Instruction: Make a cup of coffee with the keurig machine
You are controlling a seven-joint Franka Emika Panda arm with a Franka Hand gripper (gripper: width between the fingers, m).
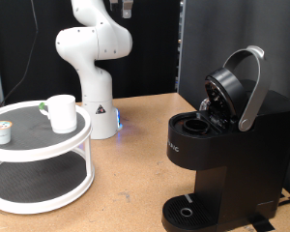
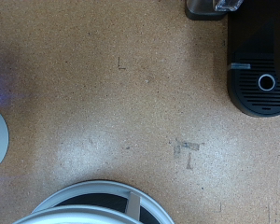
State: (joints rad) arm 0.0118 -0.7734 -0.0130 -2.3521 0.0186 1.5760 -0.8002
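The white cup (image 1: 60, 112) stands upright on the top tier of a round white two-tier stand (image 1: 39, 179) at the exterior view's left. The black keurig machine (image 1: 222, 155) sits at the right with its grey-rimmed lid (image 1: 237, 87) swung up and the pod chamber (image 1: 193, 124) exposed. Nothing stands on its drip tray (image 1: 188, 211). The gripper's fingertips show at the top edge of the exterior view, where the arm rises past the top. The wrist view looks down from high on the drip tray (image 2: 261, 82) and the stand's rim (image 2: 93, 198). A black and grey part (image 2: 215, 7) at its edge may belong to the hand.
A small white pod with a green-marked top (image 1: 1, 131) rests on the stand's top tier beside the cup. The white robot base (image 1: 95, 97) stands behind the stand. Bare brown tabletop (image 2: 131, 103) lies between stand and machine.
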